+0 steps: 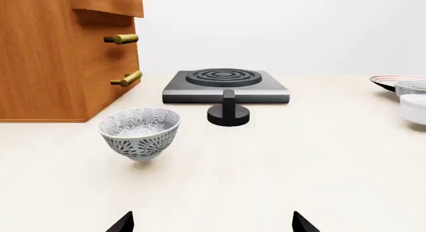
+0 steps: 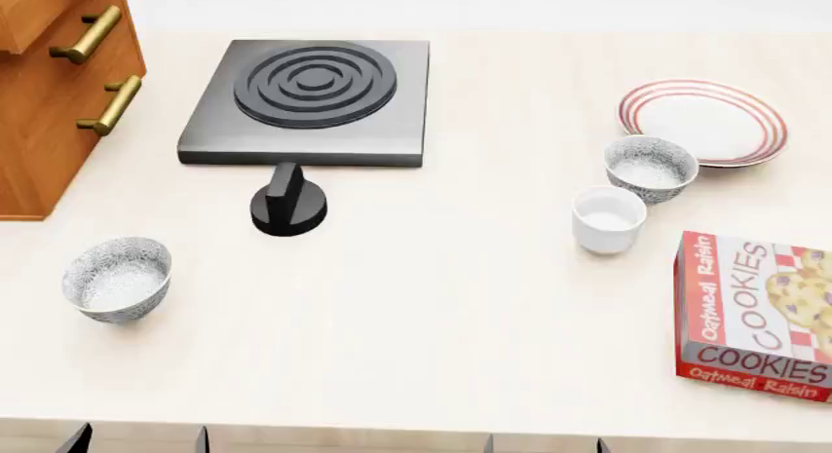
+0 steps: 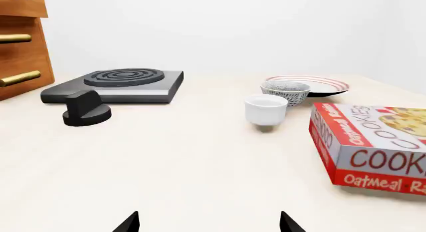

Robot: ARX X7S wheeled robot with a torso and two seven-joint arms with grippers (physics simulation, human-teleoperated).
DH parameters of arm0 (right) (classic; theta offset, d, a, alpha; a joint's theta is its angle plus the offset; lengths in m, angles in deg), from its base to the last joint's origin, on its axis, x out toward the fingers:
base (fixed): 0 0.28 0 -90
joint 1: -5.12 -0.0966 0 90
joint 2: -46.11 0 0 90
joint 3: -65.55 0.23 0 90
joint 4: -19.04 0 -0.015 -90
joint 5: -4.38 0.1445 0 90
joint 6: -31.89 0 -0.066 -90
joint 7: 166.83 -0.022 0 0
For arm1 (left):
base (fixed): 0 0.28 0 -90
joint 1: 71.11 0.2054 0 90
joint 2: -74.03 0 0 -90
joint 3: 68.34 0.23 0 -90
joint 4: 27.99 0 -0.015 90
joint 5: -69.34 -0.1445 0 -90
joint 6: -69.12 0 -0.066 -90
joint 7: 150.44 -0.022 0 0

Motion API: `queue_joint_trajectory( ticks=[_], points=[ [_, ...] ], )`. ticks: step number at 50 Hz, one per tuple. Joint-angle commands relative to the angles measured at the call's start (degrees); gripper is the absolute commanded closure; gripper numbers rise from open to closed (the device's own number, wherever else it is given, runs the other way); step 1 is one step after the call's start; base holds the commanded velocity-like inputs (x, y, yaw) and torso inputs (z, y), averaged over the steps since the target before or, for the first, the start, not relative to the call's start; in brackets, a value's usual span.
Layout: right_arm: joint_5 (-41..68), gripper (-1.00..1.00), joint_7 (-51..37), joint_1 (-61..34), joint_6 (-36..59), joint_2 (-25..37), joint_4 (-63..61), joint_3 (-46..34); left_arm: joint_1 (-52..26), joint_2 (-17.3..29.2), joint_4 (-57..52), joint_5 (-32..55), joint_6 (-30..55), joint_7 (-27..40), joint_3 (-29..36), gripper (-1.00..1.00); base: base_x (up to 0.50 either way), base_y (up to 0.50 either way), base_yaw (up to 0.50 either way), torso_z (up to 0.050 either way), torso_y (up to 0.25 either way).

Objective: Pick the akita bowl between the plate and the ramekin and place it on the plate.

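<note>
The akita bowl [image 2: 650, 168] [image 3: 285, 91], speckled grey with a pale inside, stands between the red-ringed white plate [image 2: 703, 122] [image 3: 330, 85] and the plain white ramekin [image 2: 609, 219] [image 3: 266, 110] at the right of the counter. It nearly touches the plate's rim. A second, like bowl [image 2: 117, 278] [image 1: 140, 132] stands alone at the left. My right gripper [image 3: 208, 223] is open and holds nothing, well short of the ramekin. My left gripper [image 1: 213, 224] is open too, short of the left bowl. Only the fingertips of both show.
A black burner plate [image 2: 310, 97] lies at the back, with a black knob [image 2: 287, 205] in front of it. A wooden drawer cabinet [image 2: 53, 83] stands at the far left. A red cookie box [image 2: 758, 315] lies near the ramekin at the right.
</note>
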Motion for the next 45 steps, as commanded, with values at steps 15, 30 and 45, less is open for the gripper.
queue_joint_trajectory(
  ticks=[15, 30, 45],
  points=[
    [2.7, -1.0, -3.8, -0.2, 0.7, 3.0, 0.0, -3.5, -0.1, 3.0, -0.1, 2.9, 0.2, 3.2, 3.6, -1.0, 0.0, 0.0, 0.0, 0.0, 0.0],
    [2.6, -1.0, -5.9, 0.0, 13.2, 5.8, -16.5, -4.8, 0.1, 6.2, -16.0, 3.8, 11.9, 5.3, 4.3, -1.0, 0.0, 0.0, 0.0, 0.0, 0.0],
    [9.8, -1.0, -4.2, -8.7, 47.3, 10.8, -46.3, -1.6, -6.4, 10.5, -46.7, 12.5, 44.6, 4.7, 1.1, -1.0, 0.05, 0.0, 0.0, 0.0, 0.0]
  ],
)
